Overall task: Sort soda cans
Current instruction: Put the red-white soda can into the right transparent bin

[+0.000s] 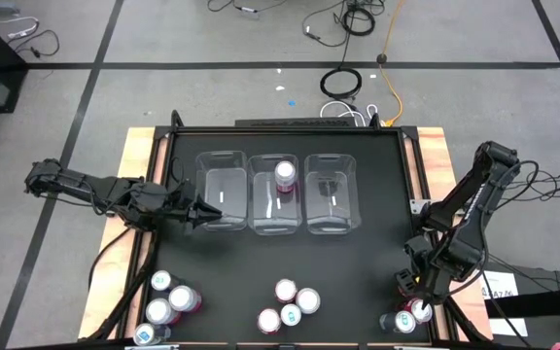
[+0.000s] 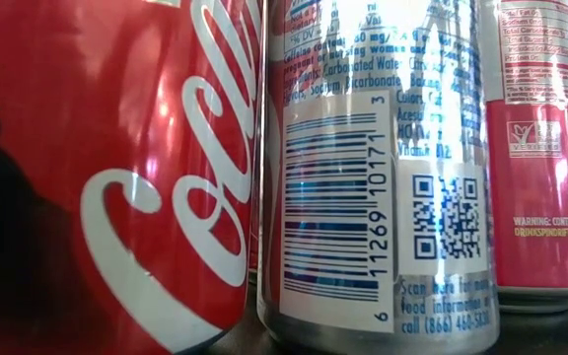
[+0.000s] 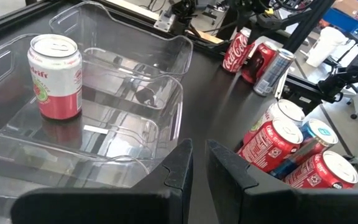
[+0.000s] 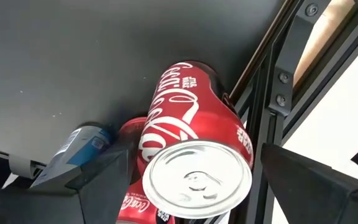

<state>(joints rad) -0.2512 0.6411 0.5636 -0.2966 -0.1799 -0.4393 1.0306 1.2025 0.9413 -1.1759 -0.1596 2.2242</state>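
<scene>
The right gripper (image 1: 418, 297) is at the near right corner of the black table (image 1: 358, 262), its fingers spread wide on either side of a dark red cola can (image 4: 194, 155); the right wrist view shows the can's silver top between the two fingers, though whether the pads press on its sides cannot be told. A blue can (image 4: 79, 149) and another red one stand just beside it in that corner.

The left gripper (image 1: 200, 211) hangs with its fingers slightly apart and holding nothing, just to the left of the leftmost of three clear bins (image 1: 224, 190) that sit in a row across the far middle of the table. The middle bin (image 1: 280, 194) holds one upright pink-and-white can (image 1: 285, 175); the right bin (image 1: 332, 192) and the left one have no cans in them.

A cluster of four cans (image 1: 288, 304) stands near the middle of the near edge, and another cluster (image 1: 168, 303) of red and blue cans is at the near left corner
</scene>
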